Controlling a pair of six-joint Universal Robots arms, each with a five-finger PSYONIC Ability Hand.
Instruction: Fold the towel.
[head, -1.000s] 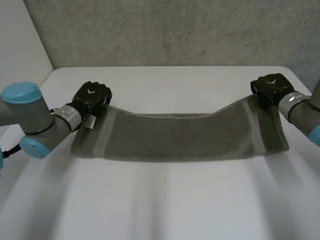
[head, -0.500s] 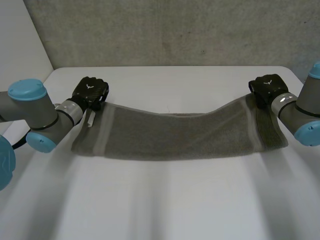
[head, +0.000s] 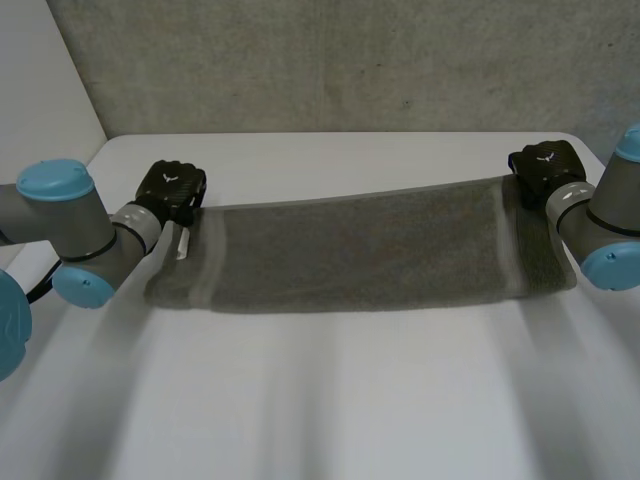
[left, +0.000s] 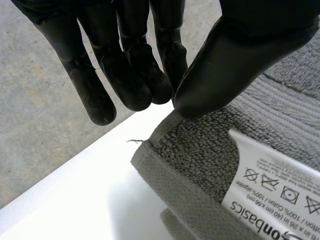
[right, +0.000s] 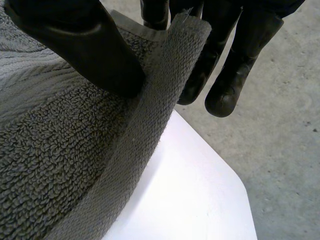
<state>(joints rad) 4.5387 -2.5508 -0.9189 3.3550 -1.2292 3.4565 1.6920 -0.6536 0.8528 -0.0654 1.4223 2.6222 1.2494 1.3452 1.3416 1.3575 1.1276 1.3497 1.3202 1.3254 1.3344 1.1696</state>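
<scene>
While the grey towel lies stretched from side to side across the far half of the white table, each hand holds one of its far corners. The left hand is at the far left corner, and its wrist view shows the thumb pressing the hemmed corner against the fingers, so the cloth is pinched between them. A white care label lies on the towel just beside that thumb, and a second layer of hem shows under the held one. The right hand is at the far right corner; its thumb bears on the towel's looped face while its fingers back the hem from the other side, and the corner stands upright between them. The towel's far edge runs nearly straight from hand to hand, and its near edge rests on the table. A rough grey wall stands behind the table.
</scene>
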